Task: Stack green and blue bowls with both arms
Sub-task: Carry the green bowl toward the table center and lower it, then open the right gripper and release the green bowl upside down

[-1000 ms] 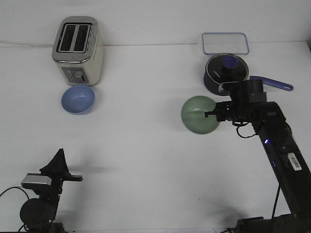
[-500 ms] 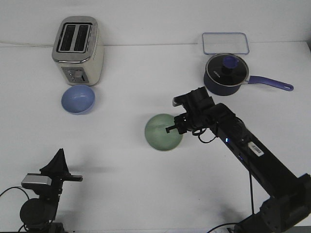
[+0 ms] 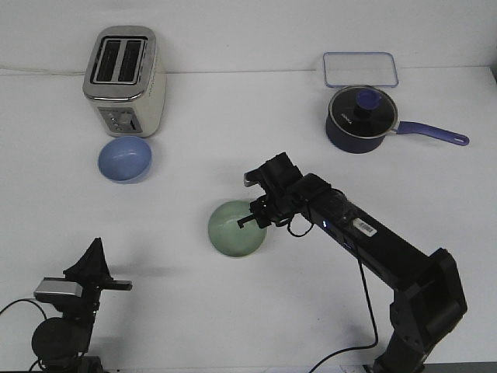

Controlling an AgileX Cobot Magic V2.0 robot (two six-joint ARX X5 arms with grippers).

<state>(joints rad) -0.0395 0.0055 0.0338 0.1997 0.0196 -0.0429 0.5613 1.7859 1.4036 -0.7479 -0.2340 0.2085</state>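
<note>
The pale green bowl (image 3: 233,228) is near the middle of the table, tilted toward the camera. My right gripper (image 3: 253,216) is shut on its right rim and holds it; the black arm reaches in from the lower right. The light blue bowl (image 3: 124,159) sits upright on the table at the left, just in front of the toaster, well apart from the green bowl. My left gripper (image 3: 99,277) is folded low at the front left corner, far from both bowls, and it is shut on nothing.
A cream and silver toaster (image 3: 124,79) stands at the back left. A dark navy saucepan (image 3: 359,118) with lid and long handle is at the back right, with a clear rectangular tray (image 3: 360,69) behind it.
My right gripper has carried the green bowl to the left and toward the front, from beside the saucepan to the table's middle. The left arm and blue bowl have not moved.
</note>
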